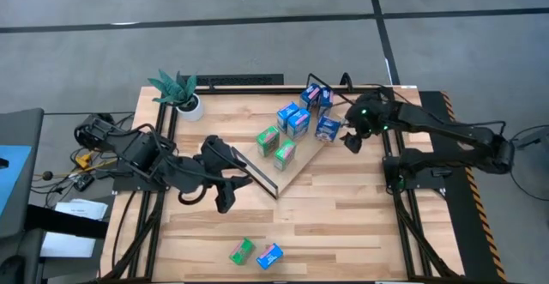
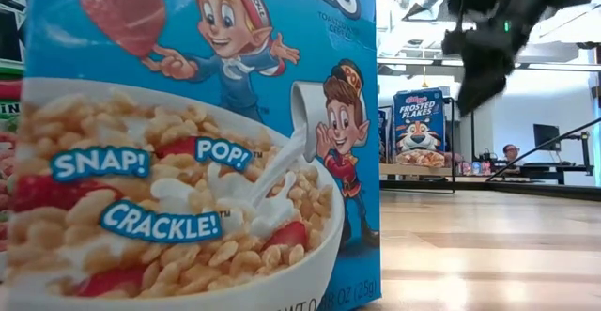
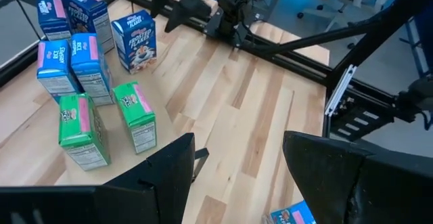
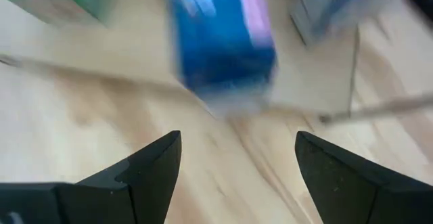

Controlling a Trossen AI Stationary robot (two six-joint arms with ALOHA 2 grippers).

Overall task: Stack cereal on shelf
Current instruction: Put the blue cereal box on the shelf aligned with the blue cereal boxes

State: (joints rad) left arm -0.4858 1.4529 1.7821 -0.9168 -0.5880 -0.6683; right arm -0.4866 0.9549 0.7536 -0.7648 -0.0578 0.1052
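The wooden tabletop [image 1: 343, 207] stands on a grey floor, and a small potted plant [image 1: 180, 93] sits at its far left corner. The shelf [image 1: 296, 160] lies flat near the middle of the far side. Seven cereal boxes [image 1: 292, 121] stand on it close together, blue ones toward the far end and two green ones nearer. Two more boxes, a green box [image 1: 242, 251] and a blue box [image 1: 269, 256], lie on the tabletop at the near edge, well apart from the shelf.

I think the main risk is at the right gripper [image 1: 352, 140]. It hovers just beside the outermost blue box [image 1: 327, 128], and its wrist view is smeared, so it seems to be in fast motion. A sideways drift could knock this box into its neighbours, and the tightly packed group may fall like dominoes. Its jaws are spread, holding nothing.

The left gripper [image 1: 225, 200] is just left of the shelf's near end, also with jaws spread and empty. The left arm is raised high above the tabletop; its elbow could brush the shelf's near edge when it reaches down.
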